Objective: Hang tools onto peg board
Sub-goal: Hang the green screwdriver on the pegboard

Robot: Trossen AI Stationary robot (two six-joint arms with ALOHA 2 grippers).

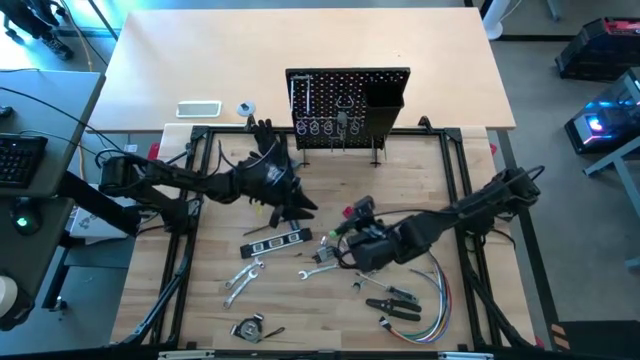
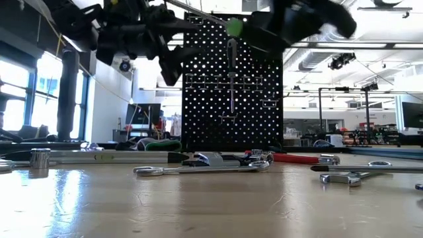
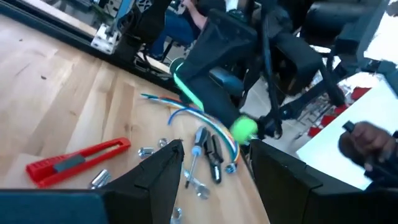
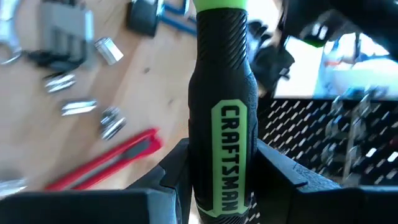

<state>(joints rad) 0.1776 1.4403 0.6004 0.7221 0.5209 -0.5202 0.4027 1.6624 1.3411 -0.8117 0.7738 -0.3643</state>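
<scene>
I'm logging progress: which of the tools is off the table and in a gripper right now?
The green-and-black Craftsman-handled tool, clamped between the right gripper fingers. The wrenches, black level and others lie on the table; the left gripper is open, holding nothing.

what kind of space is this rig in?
Likely a robotics lab or workshop: an open room with exposed ceiling ducts, a pegboard and hand tools on a wooden table, and computer gear beside it.

Bright windows (image 2: 20,86) and ceiling ducts (image 2: 344,59) behind the wooden table (image 1: 300,40).

Black peg board (image 1: 348,105) stands upright; wrenches (image 1: 243,277), level (image 1: 277,241) and pliers (image 1: 393,299) lie scattered before it.
</scene>
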